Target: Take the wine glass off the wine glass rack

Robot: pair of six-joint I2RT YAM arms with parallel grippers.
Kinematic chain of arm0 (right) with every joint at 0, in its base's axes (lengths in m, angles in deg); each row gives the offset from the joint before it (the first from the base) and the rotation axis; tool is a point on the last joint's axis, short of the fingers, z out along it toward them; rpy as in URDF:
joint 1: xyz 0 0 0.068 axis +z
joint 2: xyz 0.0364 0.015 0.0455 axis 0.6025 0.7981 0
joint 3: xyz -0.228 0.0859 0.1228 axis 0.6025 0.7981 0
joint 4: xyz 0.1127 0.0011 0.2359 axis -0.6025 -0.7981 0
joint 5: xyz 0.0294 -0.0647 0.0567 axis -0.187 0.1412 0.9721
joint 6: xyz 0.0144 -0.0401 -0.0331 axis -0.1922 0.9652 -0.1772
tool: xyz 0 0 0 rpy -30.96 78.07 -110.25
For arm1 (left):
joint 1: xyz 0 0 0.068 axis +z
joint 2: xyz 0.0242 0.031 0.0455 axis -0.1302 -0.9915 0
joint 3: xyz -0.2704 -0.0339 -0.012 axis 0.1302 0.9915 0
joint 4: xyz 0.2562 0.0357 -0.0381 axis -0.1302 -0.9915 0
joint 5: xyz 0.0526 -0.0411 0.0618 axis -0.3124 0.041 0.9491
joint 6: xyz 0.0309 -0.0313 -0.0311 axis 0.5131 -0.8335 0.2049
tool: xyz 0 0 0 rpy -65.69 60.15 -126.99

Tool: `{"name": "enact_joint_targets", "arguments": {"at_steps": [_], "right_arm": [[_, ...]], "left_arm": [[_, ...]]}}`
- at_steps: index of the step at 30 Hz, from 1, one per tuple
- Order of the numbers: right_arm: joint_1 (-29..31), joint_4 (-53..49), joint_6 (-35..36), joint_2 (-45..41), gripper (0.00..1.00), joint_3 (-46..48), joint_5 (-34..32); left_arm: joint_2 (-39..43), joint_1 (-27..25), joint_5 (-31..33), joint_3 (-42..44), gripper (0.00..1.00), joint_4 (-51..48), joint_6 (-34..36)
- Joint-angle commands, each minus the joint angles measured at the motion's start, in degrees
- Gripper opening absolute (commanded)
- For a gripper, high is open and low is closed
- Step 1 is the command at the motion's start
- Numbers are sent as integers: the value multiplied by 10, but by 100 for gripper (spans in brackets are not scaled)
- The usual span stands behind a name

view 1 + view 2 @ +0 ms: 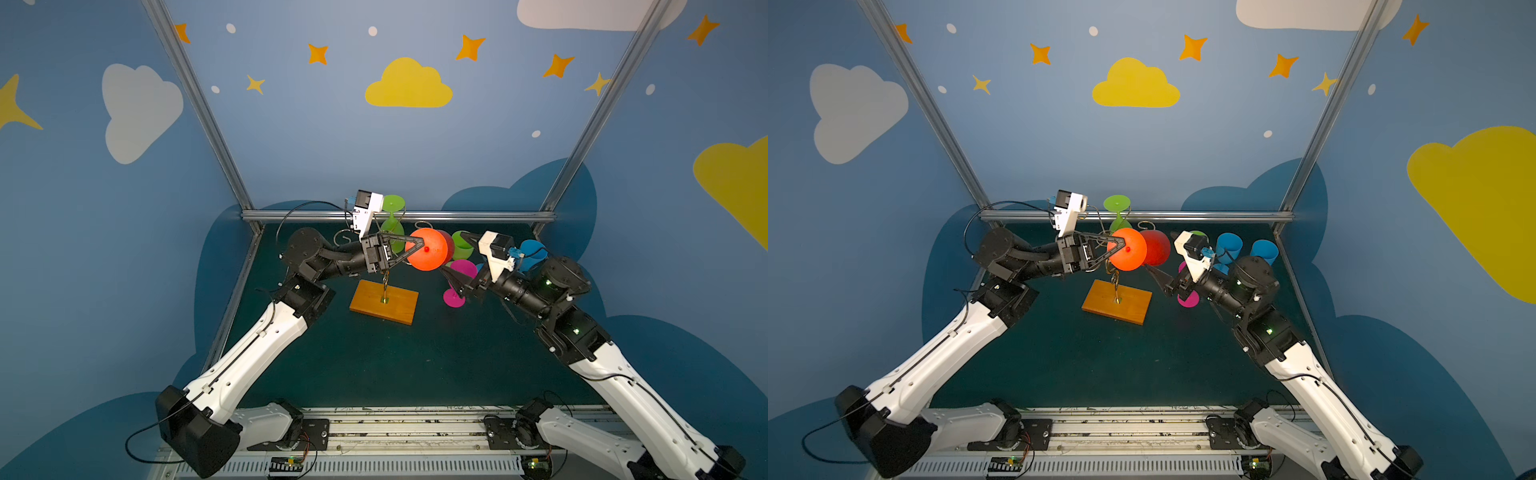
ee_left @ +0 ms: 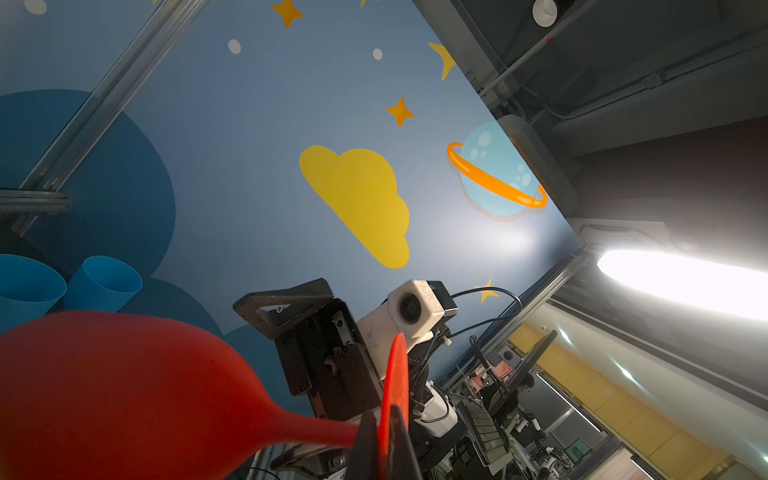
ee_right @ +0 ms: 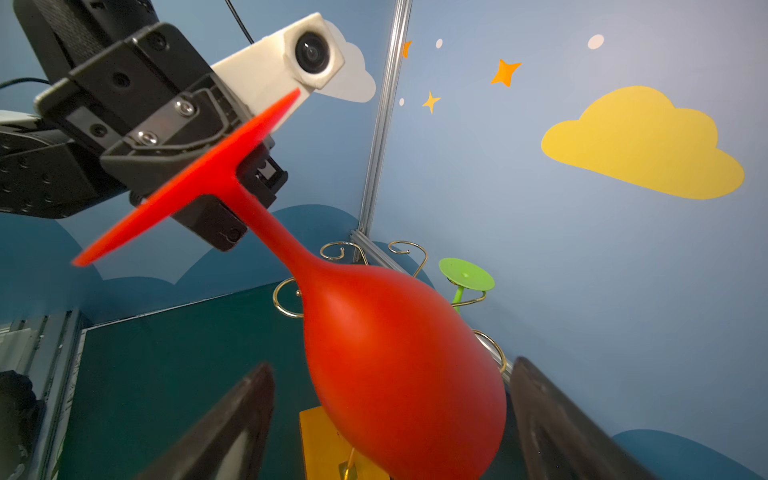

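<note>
Left tool (image 1: 419, 246) was clamped shut on the red wine glass (image 1: 430, 249), gripping the stem right under the foot. The left wrist view showed both fingers (image 2: 365, 440) pinched together on the stem, with the foot disc edge-on just past them.

The glass was in the air, above and slightly right of the wine glass rack (image 1: 399, 307). It looked free of the gold scroll arms (image 3: 336, 251). No wire was seen around its stem, though the bowl overlapped some scrolls in the right wrist view.

Long axis was tilted. The foot end sat high at the left tool and the bowl hung lower, pointing toward the right arm. In both top views the foot faced the camera nearly full-on, with the bowl behind it to the right.

Right tool (image 3: 392, 363) had its jaws wide apart. In its wrist view the bowl sat between the 2 fingers (image 3: 232, 424), with a gap on 1 side and a very thin one on the other. No contact could be confirmed.

So the left arm held the glass and the right tool was lined up at the bowl end. Judgement: the lift-off looked mostly done. Next is likely either a handover at the bowl or a carry-away by the left arm, and either way the bowl has to stay off the scrolls.

1 green wine glass (image 1: 392, 216) hung on the rack at the back. A pink wine glass (image 1: 457, 282), a green cup (image 1: 463, 245) and 2 blue cups (image 1: 1229, 245) sat on the tabletop (image 1: 415, 365) near the right arm.
</note>
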Motion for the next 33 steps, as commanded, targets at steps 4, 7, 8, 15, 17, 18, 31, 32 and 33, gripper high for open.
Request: {"name": "enact_joint_targets", "arguments": {"at_steps": [4, 7, 8, 15, 17, 18, 31, 32, 33], "right_arm": [[4, 33, 14, 42, 88, -32, 18], [6, 33, 11, 63, 88, -36, 27], [6, 34, 9, 67, 88, -37, 28], [10, 43, -7, 70, 87, -25, 13], [10, 38, -11, 67, 82, -23, 8], [11, 34, -12, 66, 79, -23, 5], [11, -20, -46, 20, 66, -7, 1], [11, -23, -45, 17, 78, -5, 0], [11, -26, -43, 15, 84, -4, -3]], "left_arm": [[-2, 4, -11, -19, 3, 40, -32], [-3, 4, -15, -19, 3, 55, -49], [-4, 4, -16, -20, 3, 58, -53], [-9, 4, -24, -25, 3, 69, -69], [-9, 4, -24, -26, 3, 69, -69], [-9, 4, -24, -27, 3, 70, -70], [-7, 9, -20, -30, 3, 65, -56], [-8, 9, -23, -32, 3, 66, -58], [-9, 9, -25, -34, 3, 67, -61]]}}
